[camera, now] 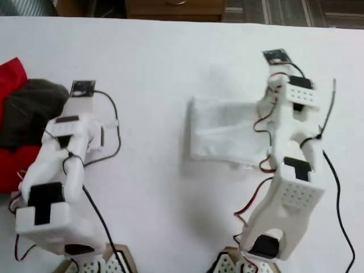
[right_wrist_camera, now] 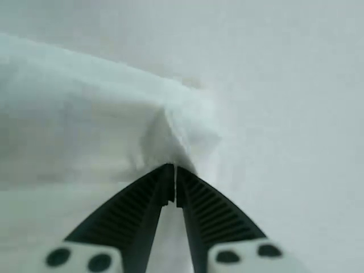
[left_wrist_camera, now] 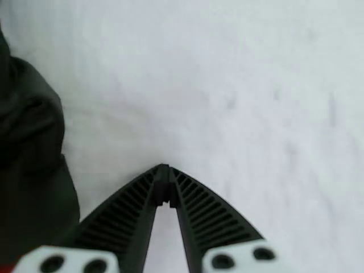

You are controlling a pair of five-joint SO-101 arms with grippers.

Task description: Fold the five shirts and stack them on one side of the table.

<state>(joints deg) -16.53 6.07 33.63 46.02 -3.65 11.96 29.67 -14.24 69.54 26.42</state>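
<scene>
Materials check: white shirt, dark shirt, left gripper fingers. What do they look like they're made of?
White shirt: soft woven or knit cloth, matte; it puckers into creases at the right gripper. Dark shirt: similar matte fabric, lying in limp folds; fibre unclear. Fingers of the left gripper: black rigid plastic, ribbed, probably printed.

white shirt (camera: 222,133) centre, dark shirt (camera: 31,114) far left
</scene>
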